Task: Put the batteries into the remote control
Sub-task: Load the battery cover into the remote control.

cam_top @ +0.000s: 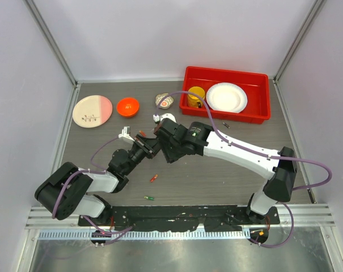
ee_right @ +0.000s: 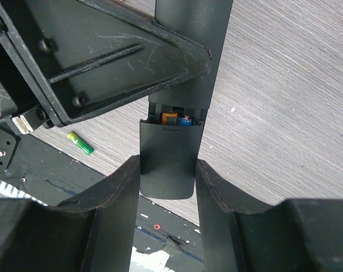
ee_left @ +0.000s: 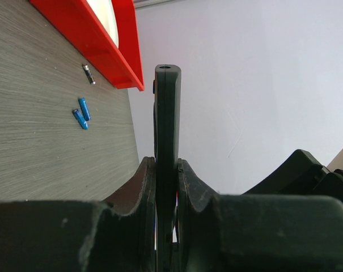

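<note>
Nearest the arm bases, 1 green battery (cam_top: 149,198) and, just beyond it, 1 red battery (cam_top: 153,178) lie loose on the worktop (cam_top: 228,181). Above the middle of the worktop, the 2 hands meet on the 1 remote control (ee_left: 167,113), which is held in the air. The left hand (ee_left: 166,164) is clamped tight on it, a finger on each flat face. The right hand (ee_right: 166,164) pinches the battery cover (ee_right: 168,144) by its 2 long sides. The cover sits partly on, and in the gap 1 orange battery (ee_right: 169,118) and 1 blue battery (ee_right: 185,120) lie side by side in the compartment.

I judge the loading done and closing the cover to be the step in hand. The next move calls for a straight push along the remote's length until the gap shuts, with the left hand bracing.

Farther right, 2 blue batteries (ee_left: 80,119) lie together near the 1 red tray (cam_top: 227,70). At the far left stand 1 pink-and-cream plate (cam_top: 92,110) and 1 orange bowl (cam_top: 127,106).
</note>
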